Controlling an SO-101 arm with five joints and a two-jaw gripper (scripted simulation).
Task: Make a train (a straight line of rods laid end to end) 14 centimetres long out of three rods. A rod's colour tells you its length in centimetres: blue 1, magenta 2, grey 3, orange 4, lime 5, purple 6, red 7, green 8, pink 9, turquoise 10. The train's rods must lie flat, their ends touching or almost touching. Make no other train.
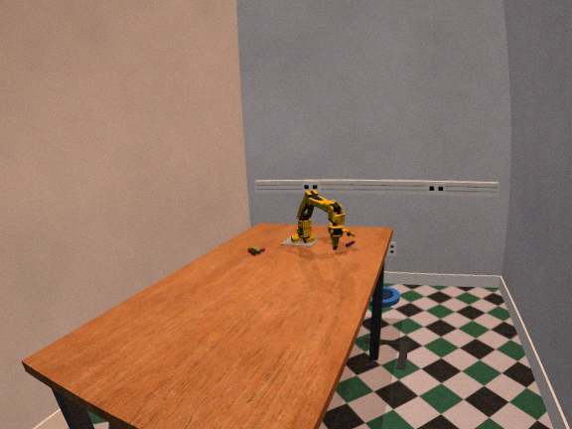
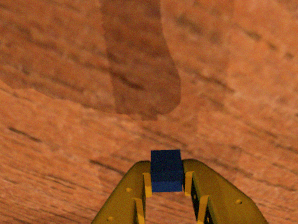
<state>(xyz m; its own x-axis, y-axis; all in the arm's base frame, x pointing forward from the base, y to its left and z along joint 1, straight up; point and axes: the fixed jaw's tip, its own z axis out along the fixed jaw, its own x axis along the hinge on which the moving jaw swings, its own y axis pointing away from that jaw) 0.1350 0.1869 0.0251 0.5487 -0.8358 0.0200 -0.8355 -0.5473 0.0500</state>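
The gripper (image 2: 166, 192) is closed on a blue rod (image 2: 166, 171), a small dark blue block pinched between the tips of the two yellow fingers, held above the wood with only its end face and a little of its top showing. The wrist view shows this grip plainly; in the exterior view the gripper (image 1: 336, 243) is a small yellow shape pointing down at the desk, and the blue rod cannot be made out there at all. Below the fingers the wrist view takes in only bare grain and a dark shadow on the desk (image 2: 67, 63), with no other rod in frame and the fingers' lower ends cut off by the picture's edge. The exterior view supplies the rest: the arm (image 1: 318, 209) arches from its grey base plate (image 1: 289, 242) near the desk's far edge, reaching toward the far right corner. A purple rod (image 1: 350, 243) lies just beside the gripper, close to the right edge. Toward the far left corner sits a small cluster of rods (image 1: 255, 250), red, green and magenta, too small to tell how they overlap.
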